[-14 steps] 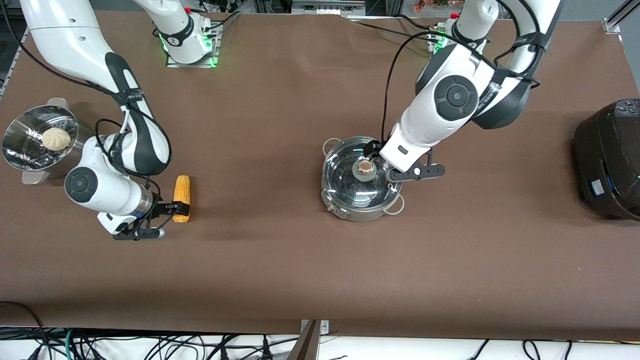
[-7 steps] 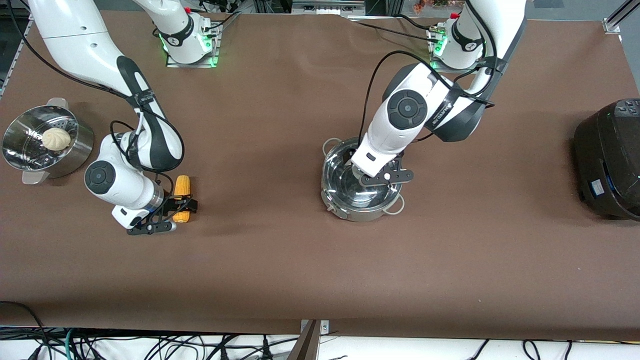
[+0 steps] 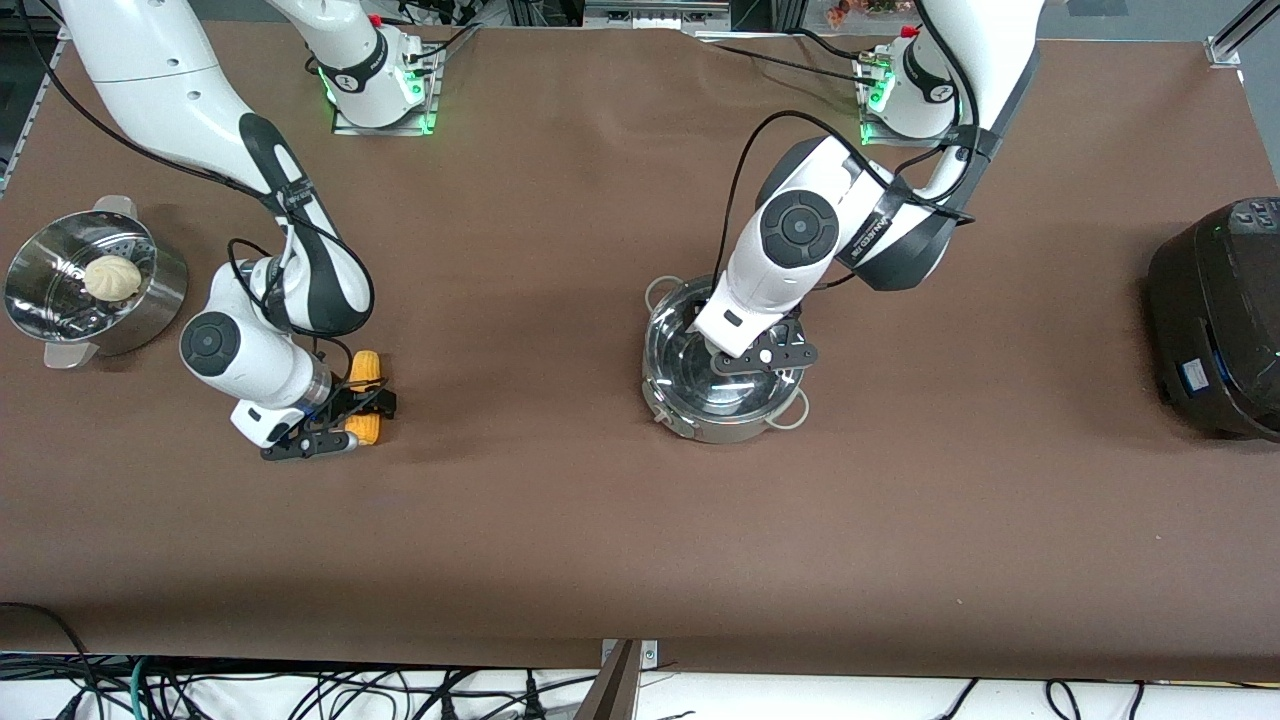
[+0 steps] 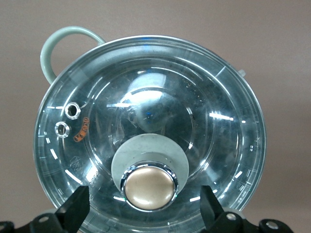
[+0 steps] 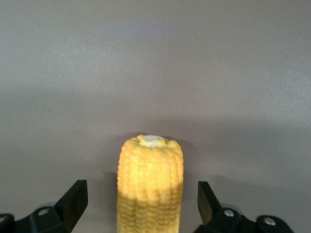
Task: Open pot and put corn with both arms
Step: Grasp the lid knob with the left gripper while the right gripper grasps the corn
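Brown table [image 3: 560,520]: husked yellow-orange corn [image 5: 150,187].

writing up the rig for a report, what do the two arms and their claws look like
Both arms are glossy white jointed shells with black bands and round dark grey joint caps. Thin black cables loop along each forearm. The left claw and the right claw are black with two flat fingers. The bases glow green.

- Both arms — the left arm [image 3: 800,250] and the right arm [image 3: 240,330] — have glossy white shells with black bands at the joints.
- Round dark grey caps sit on the joints.
- Black cables loop along each forearm.
- The bases glow green, with small red tops.
- Fingers [image 4: 73,213] are matte black, wedge-shaped.
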Motion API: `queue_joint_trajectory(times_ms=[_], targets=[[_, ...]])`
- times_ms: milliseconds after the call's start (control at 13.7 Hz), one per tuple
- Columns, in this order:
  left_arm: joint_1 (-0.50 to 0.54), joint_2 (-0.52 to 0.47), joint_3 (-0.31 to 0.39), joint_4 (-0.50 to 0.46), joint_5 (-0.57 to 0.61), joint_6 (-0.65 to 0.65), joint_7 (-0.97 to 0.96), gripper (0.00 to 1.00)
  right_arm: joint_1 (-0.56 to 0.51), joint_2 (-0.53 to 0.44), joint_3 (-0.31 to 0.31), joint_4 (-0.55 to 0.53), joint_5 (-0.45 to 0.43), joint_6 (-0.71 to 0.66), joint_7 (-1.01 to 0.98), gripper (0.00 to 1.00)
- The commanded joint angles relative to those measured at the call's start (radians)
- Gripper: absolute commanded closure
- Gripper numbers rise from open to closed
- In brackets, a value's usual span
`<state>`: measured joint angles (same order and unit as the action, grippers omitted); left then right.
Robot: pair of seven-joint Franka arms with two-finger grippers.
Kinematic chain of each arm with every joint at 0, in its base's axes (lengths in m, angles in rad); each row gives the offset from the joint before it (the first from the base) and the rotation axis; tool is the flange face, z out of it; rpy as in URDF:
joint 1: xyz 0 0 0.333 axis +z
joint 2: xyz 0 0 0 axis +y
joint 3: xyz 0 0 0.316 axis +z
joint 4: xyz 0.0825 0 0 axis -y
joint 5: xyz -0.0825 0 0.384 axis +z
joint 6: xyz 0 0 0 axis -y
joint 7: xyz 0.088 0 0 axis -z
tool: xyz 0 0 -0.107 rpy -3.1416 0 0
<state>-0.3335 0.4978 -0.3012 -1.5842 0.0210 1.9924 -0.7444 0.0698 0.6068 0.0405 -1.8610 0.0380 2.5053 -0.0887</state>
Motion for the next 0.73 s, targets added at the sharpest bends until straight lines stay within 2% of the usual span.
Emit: queue_joint_trajectory(times_ms=[0,73,146,439,659], targets=[[-0.015,0.015,0.005,0.021,0.025,0.017,-0.021,0.01,-0.004,-0.041,-0.008,-0.066,0.0,0.038,-0.051,0.0],[-0.015,0.018,0.005,0.023,0.025,0.019,-0.021,0.03,-0.005,-0.041,-0.014,-0.069,0.0,0.04,-0.057,0.0],[-0.015,0.019,0.005,0.023,0.025,0.019,-0.021,0.11,-0.005,-0.041,-0.016,-0.078,0.0,0.041,-0.057,0.0],[-0.021,0.027,0.008,0.021,0.027,0.034,-0.018,0.24,-0.005,-0.055,-0.016,-0.081,0.002,0.032,-0.056,0.0],[-0.021,0.03,0.008,0.021,0.027,0.036,-0.015,0.24,-0.005,-0.067,-0.016,-0.095,0.002,0.026,-0.051,0.0]])
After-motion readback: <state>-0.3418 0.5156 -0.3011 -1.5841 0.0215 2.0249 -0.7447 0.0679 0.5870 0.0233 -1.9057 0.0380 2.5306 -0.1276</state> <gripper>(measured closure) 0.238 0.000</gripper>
